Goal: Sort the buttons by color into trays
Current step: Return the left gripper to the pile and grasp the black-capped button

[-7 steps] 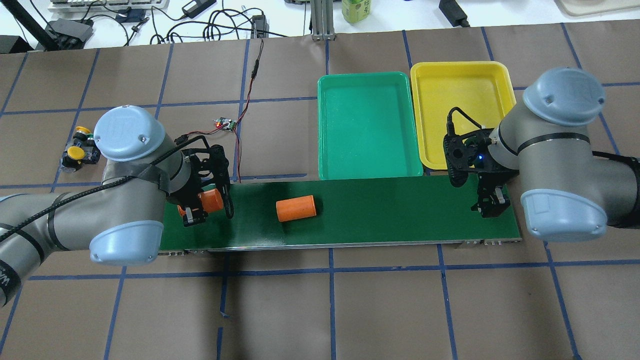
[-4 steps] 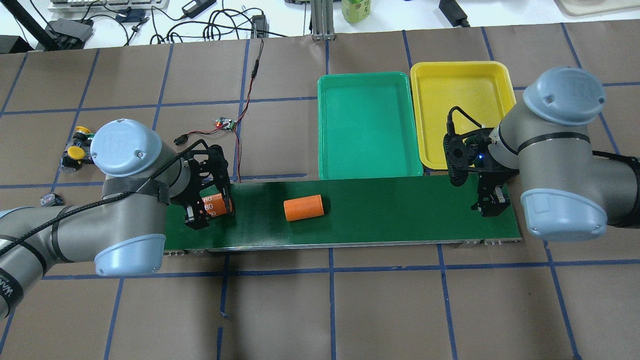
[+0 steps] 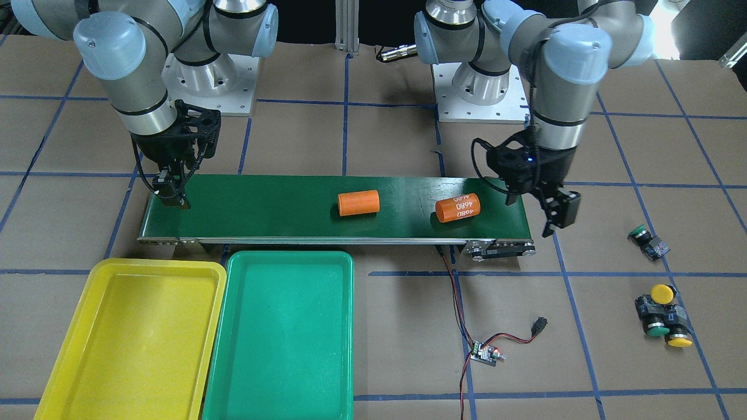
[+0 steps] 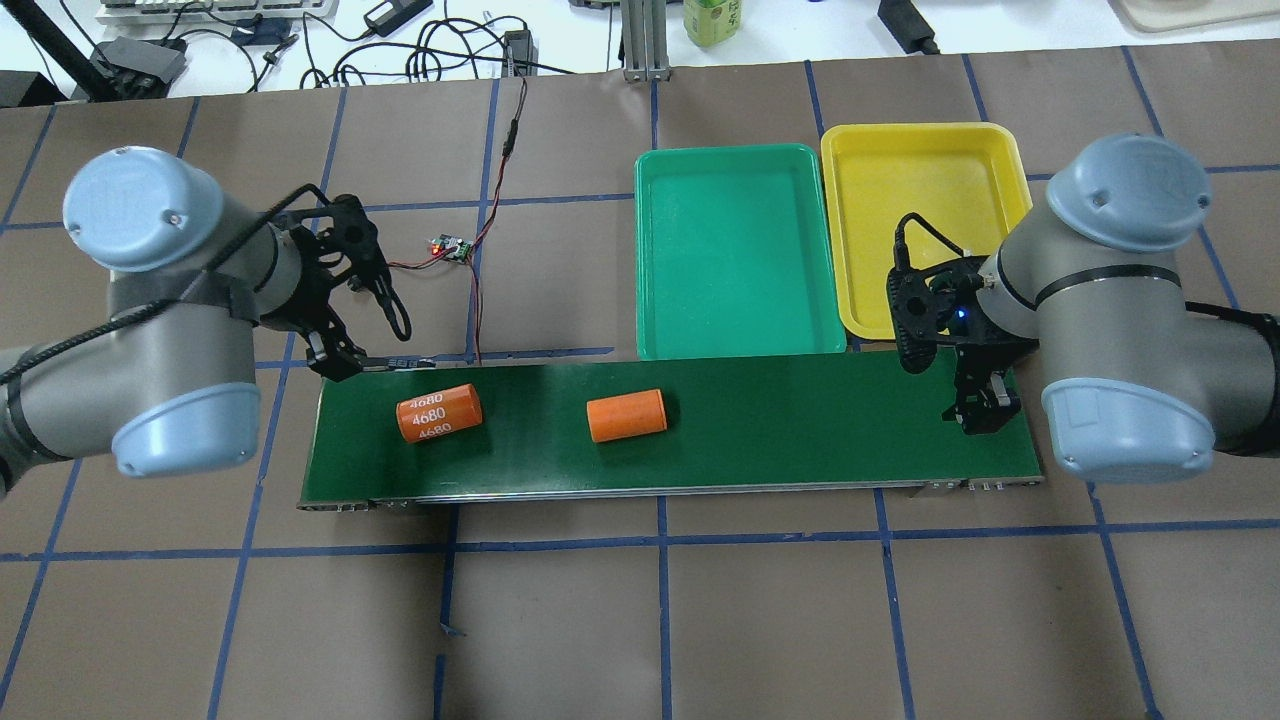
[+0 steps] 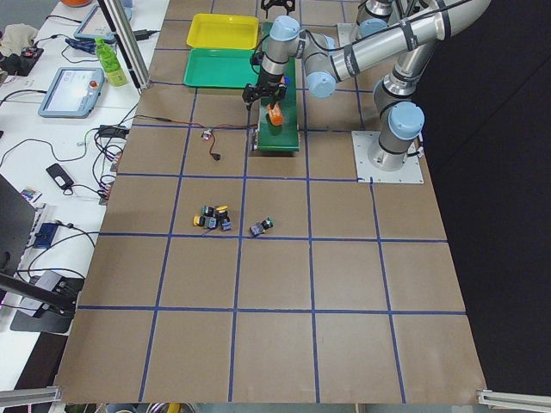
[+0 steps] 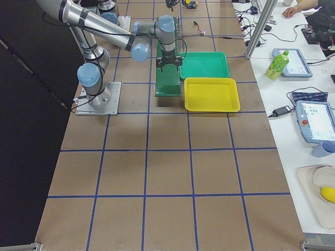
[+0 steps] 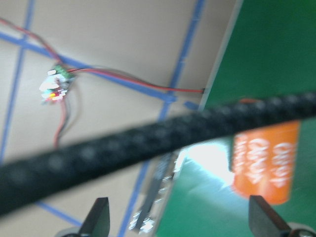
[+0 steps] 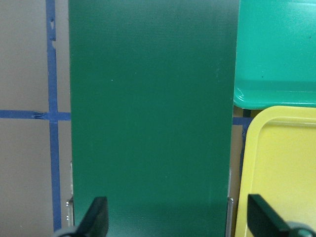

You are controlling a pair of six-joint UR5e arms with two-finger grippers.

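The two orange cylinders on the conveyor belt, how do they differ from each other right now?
The printed cylinder shows 4680 markings; the plain cylinder shows only bare orange. The printed cylinder lies near the end of the belt on the robot's left; the plain cylinder lies around its middle. Both are orange, lie on their sides, and are ungripped.

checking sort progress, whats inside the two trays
Nothing: yellow tray and green tray are both bare. Overhead, the right arm covers one yellow corner; the front view shows it bare too.

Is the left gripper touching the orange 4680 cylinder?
Apart. Front-facing view: left gripper hangs past the conveyor belt, clear of the orange 4680 cylinder.
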